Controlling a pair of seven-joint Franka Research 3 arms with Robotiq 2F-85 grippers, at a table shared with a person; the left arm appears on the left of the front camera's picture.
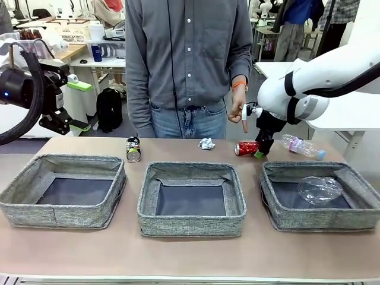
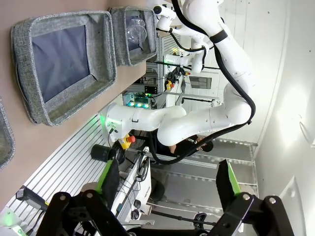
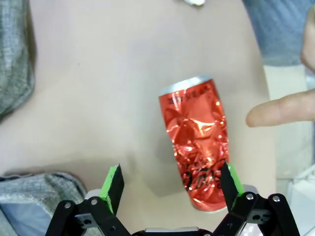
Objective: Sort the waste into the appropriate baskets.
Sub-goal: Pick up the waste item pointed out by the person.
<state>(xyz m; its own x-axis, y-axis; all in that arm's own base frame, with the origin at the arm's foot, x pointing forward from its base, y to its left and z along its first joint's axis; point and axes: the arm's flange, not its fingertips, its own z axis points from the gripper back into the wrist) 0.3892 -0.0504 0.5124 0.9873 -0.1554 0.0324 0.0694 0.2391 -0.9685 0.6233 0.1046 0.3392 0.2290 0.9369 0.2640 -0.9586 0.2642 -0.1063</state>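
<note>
A crumpled red drink can [image 1: 246, 148] lies on its side at the far right of the table. My right gripper [image 1: 262, 151] hangs open just over it. In the right wrist view the red can [image 3: 197, 152] has its lower end between the open fingers, close to the right pad [image 3: 230, 179]. A dark can [image 1: 133, 149], a paper ball [image 1: 206, 143] and a clear bottle [image 1: 303, 145] lie along the far edge. Three grey baskets stand in a row: left [image 1: 59, 214], middle [image 1: 190, 224], right [image 1: 320, 221]; the right one holds a crushed clear bottle [image 1: 319, 189]. My left gripper [image 1: 82, 107] is raised at the far left, open and empty.
A person stands at the far side; one hand [image 1: 239, 113] points down beside the red can, its finger [image 3: 280, 110] close to my right gripper [image 3: 171, 183]. The left wrist view looks past my left gripper [image 2: 167, 179] at the middle basket [image 2: 101, 49] and right basket [image 2: 118, 39].
</note>
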